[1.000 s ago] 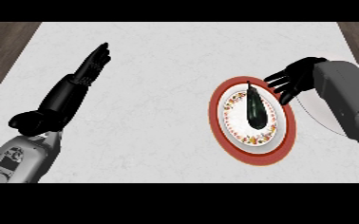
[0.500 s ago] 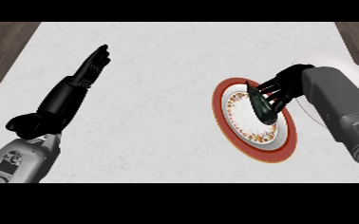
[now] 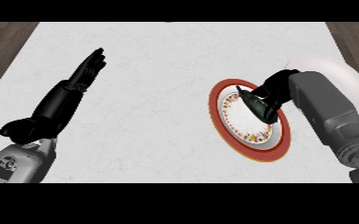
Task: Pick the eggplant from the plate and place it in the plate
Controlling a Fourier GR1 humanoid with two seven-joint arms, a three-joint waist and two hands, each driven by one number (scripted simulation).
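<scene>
While our right hand (image 3: 275, 89) curls on the dark eggplant (image 3: 258, 107) over the red-rimmed round plate (image 3: 231, 135), its fingers stay mostly hidden; our left hand (image 3: 88, 69) rests open.

no text, label, brand, number or sign could be read anywhere. the plate (image 3: 242, 144) near the counter's (image 3: 161, 76) right edge carried only a ring of small coloured flecks inside its red rim, a pattern and not lettering. the grey forearms bore no readable marks.
</scene>
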